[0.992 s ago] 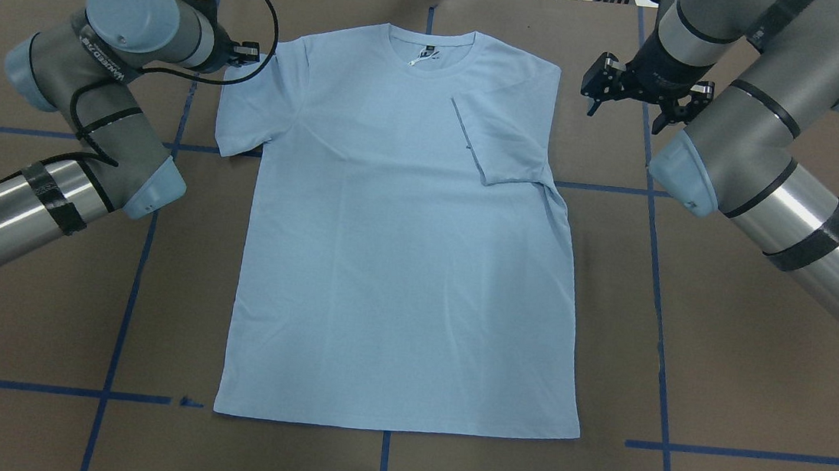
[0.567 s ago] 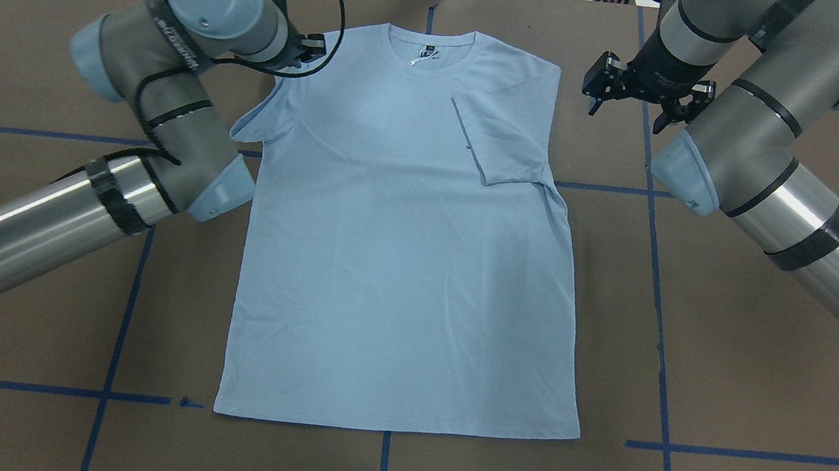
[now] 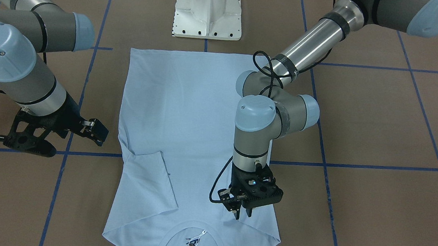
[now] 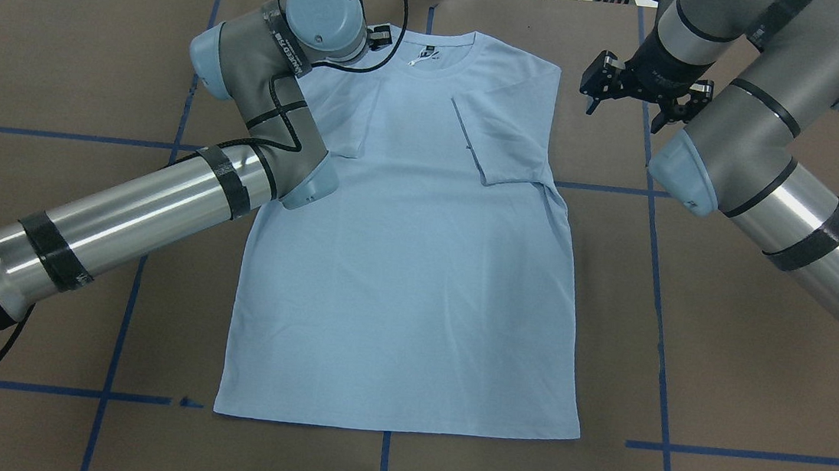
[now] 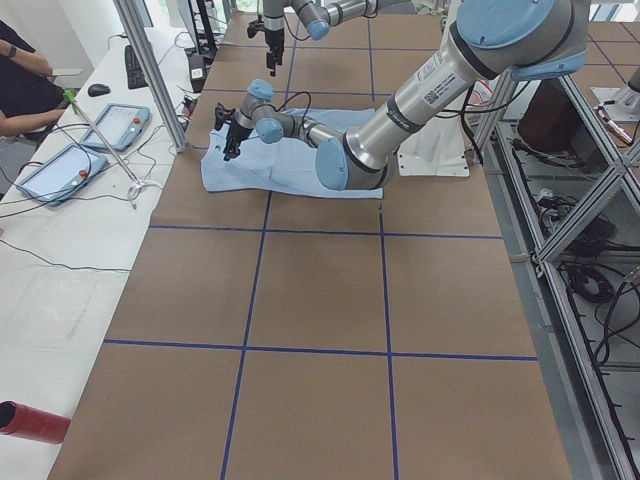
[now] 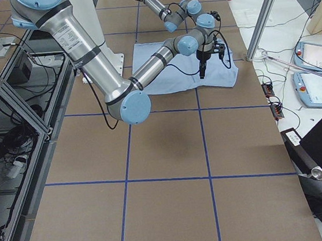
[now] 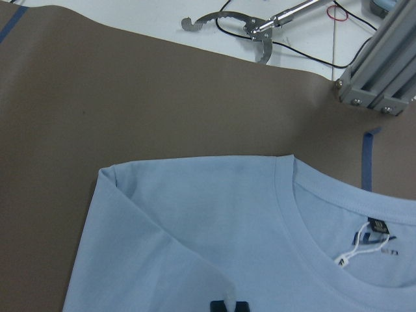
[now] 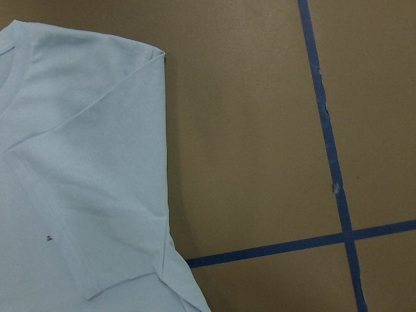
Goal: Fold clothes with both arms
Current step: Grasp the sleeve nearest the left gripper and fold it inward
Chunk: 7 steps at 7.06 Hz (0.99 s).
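The pale blue T-shirt (image 4: 409, 265) lies flat on the brown table, collar at the far edge, and also shows in the front view (image 3: 181, 108). Its right sleeve (image 4: 498, 135) is folded in over the chest. My left gripper (image 3: 242, 214) points down beside the collar. It is opening to let go of the left sleeve (image 4: 346, 117), which now lies folded over the body. The left wrist view shows the fingertips parted over the cloth. In the overhead view the wrist hides this gripper. My right gripper (image 4: 626, 115) hangs open and empty over bare table beside the shirt's right shoulder.
The white pedestal base (image 3: 208, 12) stands at the near edge by the hem. A metal post (image 7: 377, 84) and loose cables (image 7: 253, 26) sit just past the collar. A person (image 5: 25, 80) and tablets (image 5: 70, 165) are at the side bench. Blue tape lines (image 4: 661, 328) cross the table.
My left arm swung right and toward the collar with the left sleeve, laying it over the shirt's body. The right arm stayed where it was.
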### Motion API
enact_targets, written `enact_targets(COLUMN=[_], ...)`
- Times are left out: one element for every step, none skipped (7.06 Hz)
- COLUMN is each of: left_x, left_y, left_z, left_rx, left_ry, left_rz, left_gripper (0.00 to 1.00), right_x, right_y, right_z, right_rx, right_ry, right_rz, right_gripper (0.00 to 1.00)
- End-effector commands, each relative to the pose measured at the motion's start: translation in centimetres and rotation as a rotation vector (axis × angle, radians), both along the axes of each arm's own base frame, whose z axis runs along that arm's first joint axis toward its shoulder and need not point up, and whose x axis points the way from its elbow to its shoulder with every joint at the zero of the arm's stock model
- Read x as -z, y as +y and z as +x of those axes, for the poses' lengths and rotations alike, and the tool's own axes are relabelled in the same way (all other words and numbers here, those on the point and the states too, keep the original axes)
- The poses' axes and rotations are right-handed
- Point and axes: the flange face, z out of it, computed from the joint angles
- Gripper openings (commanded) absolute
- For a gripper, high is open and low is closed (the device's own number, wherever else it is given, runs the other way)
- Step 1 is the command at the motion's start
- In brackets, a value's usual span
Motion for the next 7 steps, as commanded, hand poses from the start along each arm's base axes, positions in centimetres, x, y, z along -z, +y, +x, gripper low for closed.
enact_targets(left_x=[1.5,2.2,2.9,1.8,-0.3,-3.2,-5.1], left_y=[0.2,0.6,0.4,1.5,4.2,7.8,11.0], left_z=[-0.1,-0.4,-1.3,-2.3,-4.4,-7.4,-10.2], left_rx=[-0.022,-0.053,-0.075,-0.15,-0.277,-0.355,-0.419], left_ry=[0.029,0.064,0.086,0.106,0.139,0.165,0.146], left_rz=[0.07,0.079,0.076,0.069,0.076,0.09,0.101], left_gripper=[1.0,1.0,1.0,1.0,1.0,1.0,1.0], right_x=[-0.6,-1.0,-1.4,-1.3,-1.2,-2.4,-4.4], right_y=[0.1,0.1,0.2,0.4,1.3,4.3,8.4], right_z=[0.0,0.1,0.1,0.4,0.8,1.9,2.7], right_rx=[0.004,0.004,0.002,-0.003,-0.007,0.002,-0.001], right_ry=[0.006,0.008,0.012,0.008,-0.002,-0.015,-0.037], right_rz=[-0.005,-0.008,-0.015,-0.017,-0.013,0.007,0.003], right_gripper=[1.0,1.0,1.0,1.0,1.0,1.0,1.0])
